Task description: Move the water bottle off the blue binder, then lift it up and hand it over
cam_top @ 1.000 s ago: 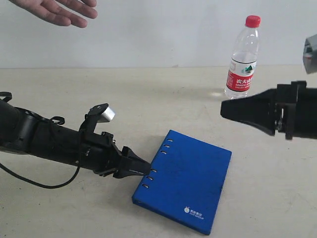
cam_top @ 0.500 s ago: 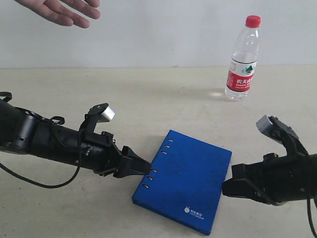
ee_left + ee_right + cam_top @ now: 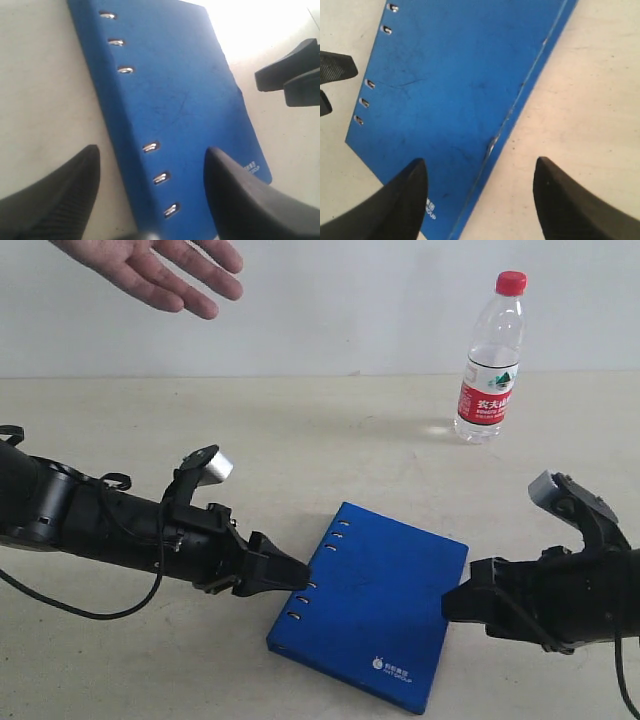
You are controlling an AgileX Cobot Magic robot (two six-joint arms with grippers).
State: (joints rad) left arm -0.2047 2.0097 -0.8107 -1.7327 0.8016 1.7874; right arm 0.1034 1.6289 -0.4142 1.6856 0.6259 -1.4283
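The water bottle (image 3: 490, 355), clear with a red cap and red label, stands upright on the table at the back right, well away from the blue binder (image 3: 378, 600). That binder lies flat near the front. My left gripper (image 3: 297, 574) is open at the binder's riveted spine (image 3: 155, 150), its fingers straddling the edge. Facing it, my right gripper (image 3: 452, 604) is open at the opposite edge (image 3: 507, 120); one finger lies over the cover and the other over bare table. Neither holds anything.
A person's open hand (image 3: 165, 270) hovers palm-down at the top left, above the table (image 3: 300, 430). A white wall runs behind the table. The black cable of the left arm (image 3: 60, 605) trails over the tabletop.
The right arm has dropped from in front of the bottle down to the binder's right edge. The person's hand has moved right and lower. The left arm has barely moved.
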